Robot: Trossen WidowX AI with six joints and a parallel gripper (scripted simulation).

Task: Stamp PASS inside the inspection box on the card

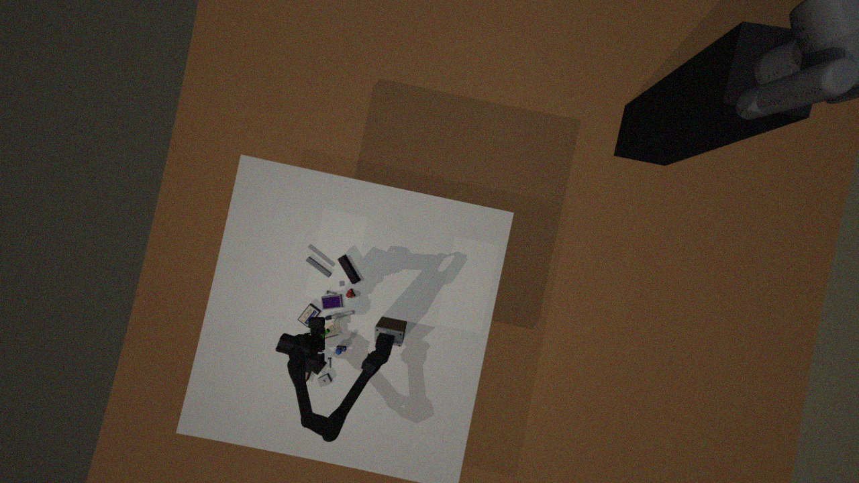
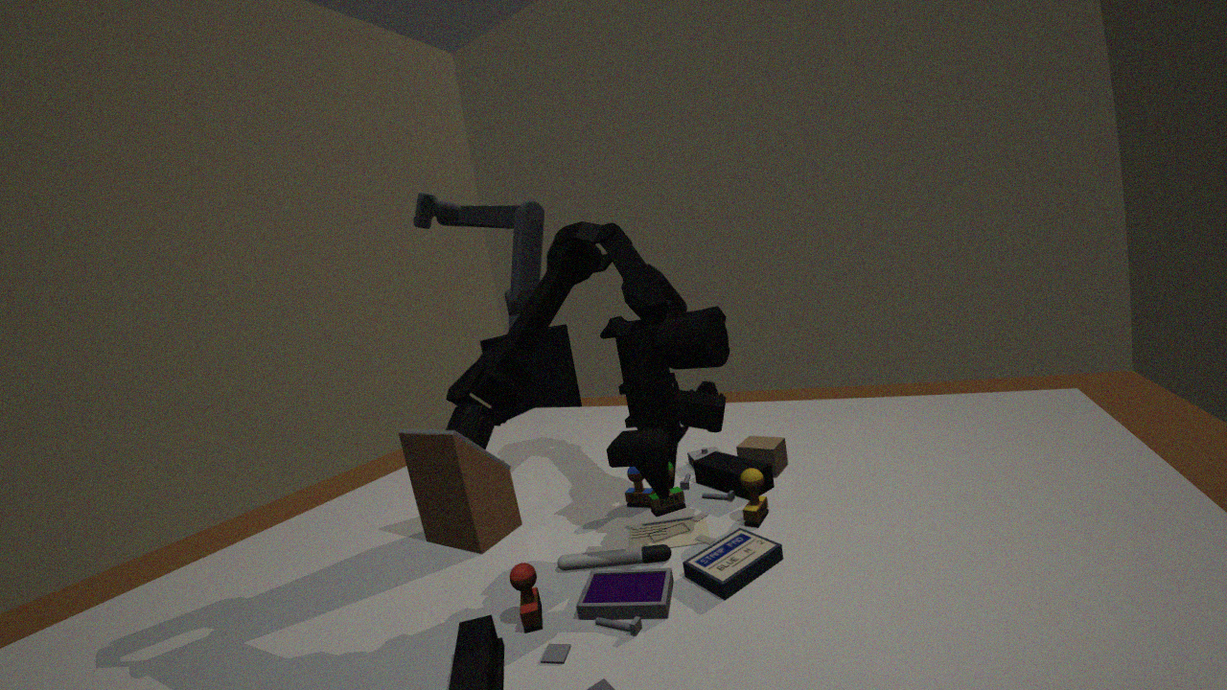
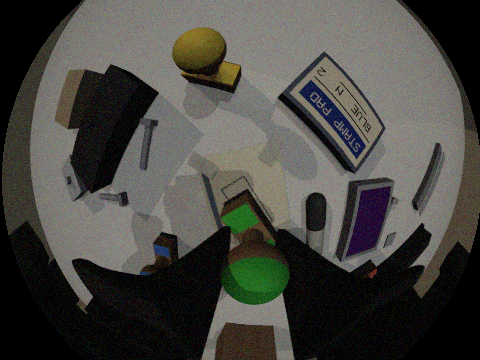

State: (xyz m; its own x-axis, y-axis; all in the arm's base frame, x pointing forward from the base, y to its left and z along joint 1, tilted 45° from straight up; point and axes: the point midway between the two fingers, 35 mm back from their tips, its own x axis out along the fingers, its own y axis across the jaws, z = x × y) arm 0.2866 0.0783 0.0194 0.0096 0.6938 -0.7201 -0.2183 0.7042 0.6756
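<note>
Grn stamp [image 1: 326,331] [image 2: 666,500] [image 3: 255,275] – clamped in gripper [image 1: 325,334] [image 2: 665,491] [image 3: 254,235] over card [image 1: 333,329] [image 2: 656,534] [image 3: 272,182], wht mat [image 1: 240,372] [image 2: 969,515] [image 3: 280,20] – dim rm, tan walls [image 2: 815,196].

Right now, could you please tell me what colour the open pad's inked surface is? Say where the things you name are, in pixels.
Purple [image 1: 331,302] [image 2: 627,587] [image 3: 368,220], clearest in the wrist view.

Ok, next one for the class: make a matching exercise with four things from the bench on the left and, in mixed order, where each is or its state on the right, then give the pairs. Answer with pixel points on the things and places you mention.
Things
1. Green stamp [image 2: 667,502] [image 3: 256,280]
2. Yellow stamp [image 2: 752,493] [image 3: 201,52]
3. Purple ink pad [image 1: 331,302] [image 2: 627,587] [image 3: 368,220]
4. Marker [image 2: 613,558] [image 3: 315,215]

Places and states
A. lying on its side, dark cap on
B. held in the gripper [image 3: 255,232]
C. open, its inked face showing
D. standing upright, knob up, out of the gripper

Right pairs: 1-B, 2-D, 3-C, 4-A
</note>
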